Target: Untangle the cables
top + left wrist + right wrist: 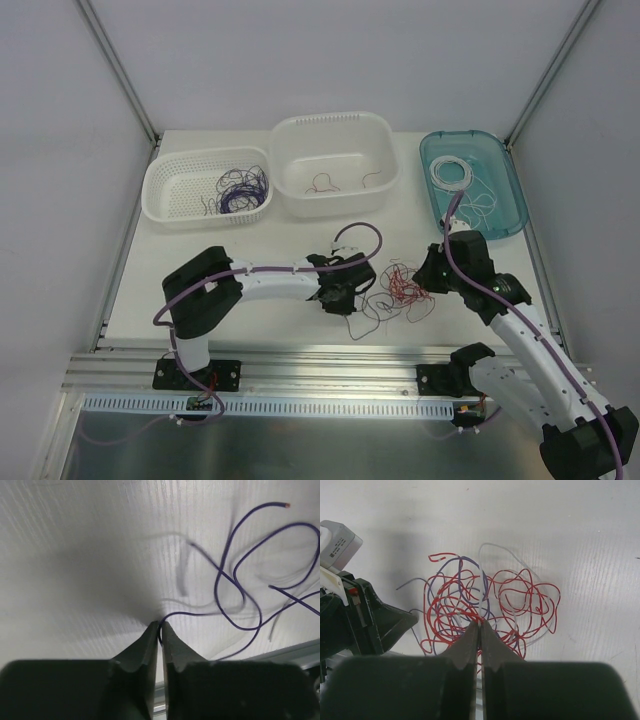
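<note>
- Three containers stand in a row along the upper edge of the desk [150,270]: a basket [165,190] at upper left, a tub [290,135] at upper centre and a tray [510,200] at upper right.
- A bundle [240,190] lies in the basket, a few pieces [322,184] in the tub and coils [455,175] in the tray.
- A tangle [405,285] lies on the desk at frame centre, below the tub and tray.
- The left pincer [340,298] sits just left of the tangle, with a loose strand [235,595] between its jaws.
- The right pincer [430,280] meets the tangle's right edge, nipping it.

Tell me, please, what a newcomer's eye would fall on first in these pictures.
A tangle of red, purple and white wires lies mid-table at the right hand's tips. The left hand is pinched shut on one loose purple wire. Along the far edge stand a basket, a tub and a teal tray, holding sorted wires.
</note>
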